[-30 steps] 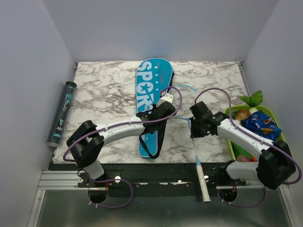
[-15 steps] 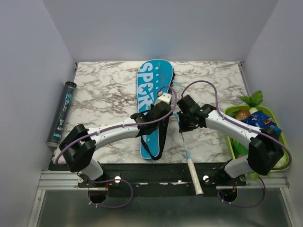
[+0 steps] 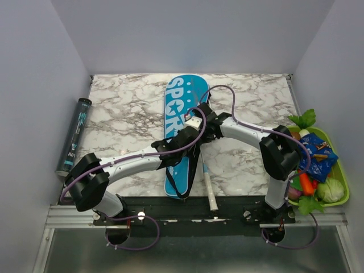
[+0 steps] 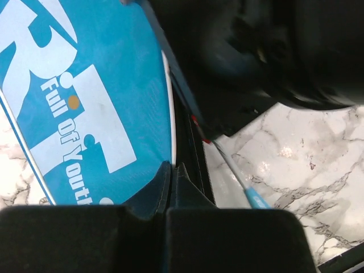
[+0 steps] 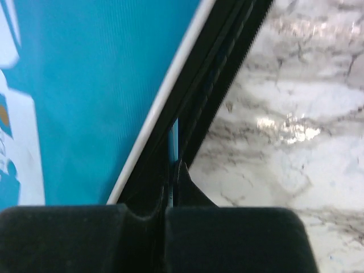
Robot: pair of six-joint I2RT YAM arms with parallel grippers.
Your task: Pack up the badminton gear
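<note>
Left jaws: drawn together on the black-edged lip of the bag [image 4: 85, 114], apparently holding its side opening up. Right jaws: clamped on a thin light-blue member of a racket [image 5: 173, 133], shaft or frame not determinable, right at the bag's mouth between the two zip edges.

Item 1, bag. Cyan, lettered "SPORT", lying lengthwise on the middle of the worktop [image 3: 125, 108], wide end far, narrow end near. The zip is open along the right-hand side, where both arms meet.

Item 2, racket. The head end is hidden under the arms and the bag's lip, and is judged to be partly inside. The shaft runs just beside the bag's right edge. The white handle [image 3: 210, 199] is fully outside and reaches past the worktop's near edge.

Item 3, second racket. Not visible in any view; whether it is already inside the bag cannot be told.

Other stock. A dark tube [image 3: 74, 136] lies along the left edge, and a green tray [image 3: 344, 190] of toy vegetables [image 3: 329, 190] sits at the right, both well apart from the bag.

Status: insertion begun, not complete. Outstanding, by estimate: slide the racket in to the handle, account for the second racket, close the zip.
</note>
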